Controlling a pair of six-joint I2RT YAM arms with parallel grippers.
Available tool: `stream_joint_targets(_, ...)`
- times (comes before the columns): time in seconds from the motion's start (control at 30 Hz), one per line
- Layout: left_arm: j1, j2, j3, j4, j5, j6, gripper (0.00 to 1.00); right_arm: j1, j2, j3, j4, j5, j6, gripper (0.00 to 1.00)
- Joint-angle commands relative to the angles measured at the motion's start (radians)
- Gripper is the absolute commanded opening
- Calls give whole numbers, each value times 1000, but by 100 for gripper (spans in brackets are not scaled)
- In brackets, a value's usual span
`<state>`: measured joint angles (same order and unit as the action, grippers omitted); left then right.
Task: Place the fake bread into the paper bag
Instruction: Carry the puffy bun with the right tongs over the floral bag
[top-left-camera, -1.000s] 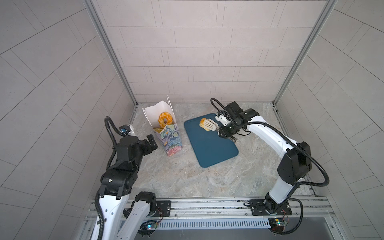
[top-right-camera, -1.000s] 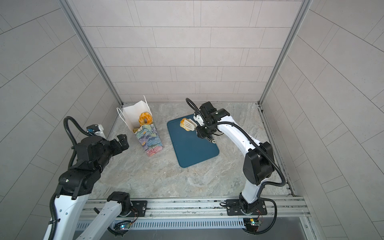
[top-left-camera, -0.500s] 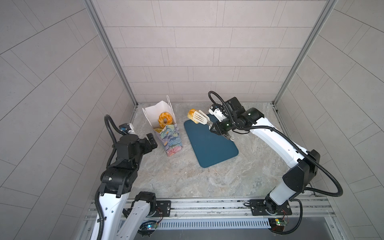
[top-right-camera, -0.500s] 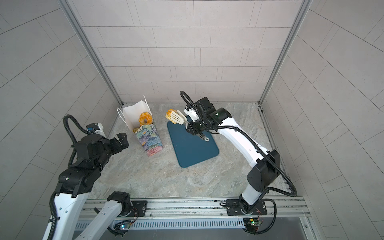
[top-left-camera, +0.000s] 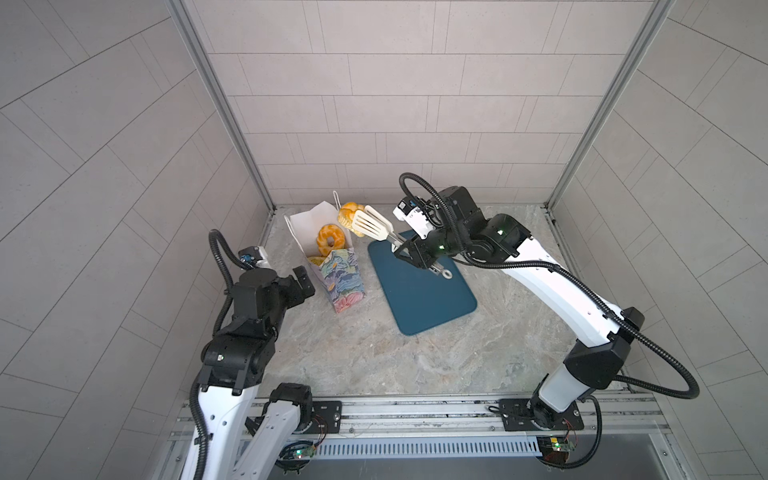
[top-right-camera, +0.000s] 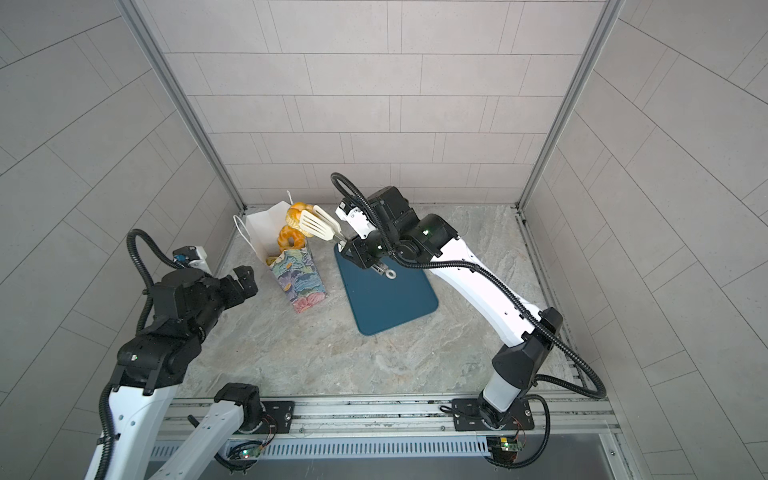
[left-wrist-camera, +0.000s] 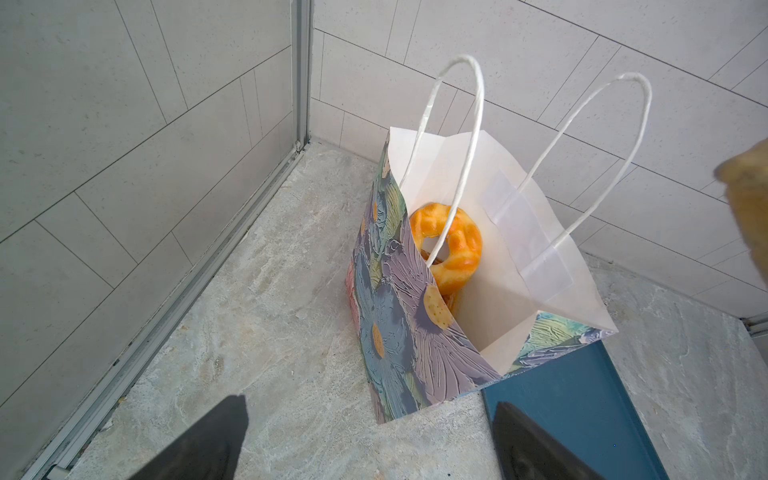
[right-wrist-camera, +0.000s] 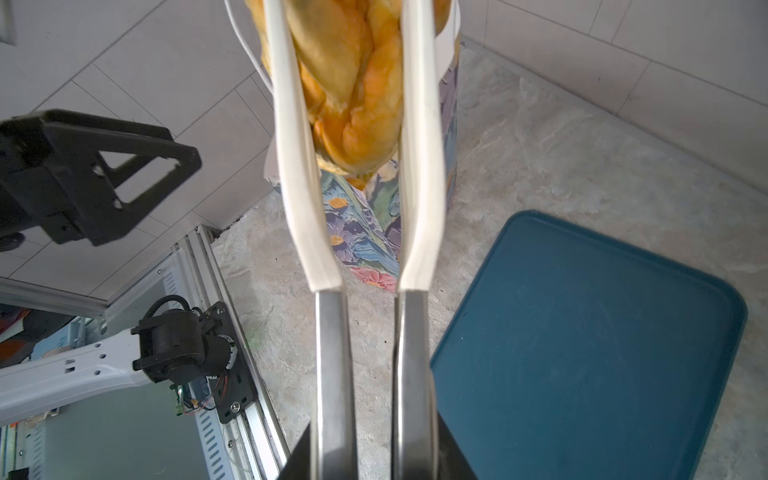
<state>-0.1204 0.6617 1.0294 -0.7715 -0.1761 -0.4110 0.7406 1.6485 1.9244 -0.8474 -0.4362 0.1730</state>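
right end effector (top-left-camera: 417, 254) squeezes tongs (top-left-camera: 371, 224) pinching a bread (top-left-camera: 345, 212) above the bag (top-left-camera: 340, 279), by its far right corner; left end effector (top-left-camera: 304, 281) spread wide nearby.

**Camera Placement: Four Views Checked**

Both top views look steeply down from high at the front, taking in the whole floor (top-left-camera: 374, 353), bag (top-left-camera: 340, 278) and tray (top-left-camera: 424, 299); they overlap almost fully. Left wrist view faces forward and down, close on the bag's open mouth and one tray corner. Right wrist view sights along the tongs (right-wrist-camera: 291, 145), very close, sharing bag and tray.
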Motion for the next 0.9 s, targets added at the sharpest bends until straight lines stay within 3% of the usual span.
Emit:
stream_joint_targets(0.0, -5, -5, 24, 0, -3, -6, 100, 30, 28, 64, 40, 20, -13, 33)
stream_joint_targets(0.57, -5, -17, 7, -4, -8, -4, 100, 95, 321, 383, -69, 94, -35, 33)
stream_joint_targets(0.87, -4, -17, -1, -3, -13, -1, 100, 95, 402, 456, -99, 160, -60, 33)
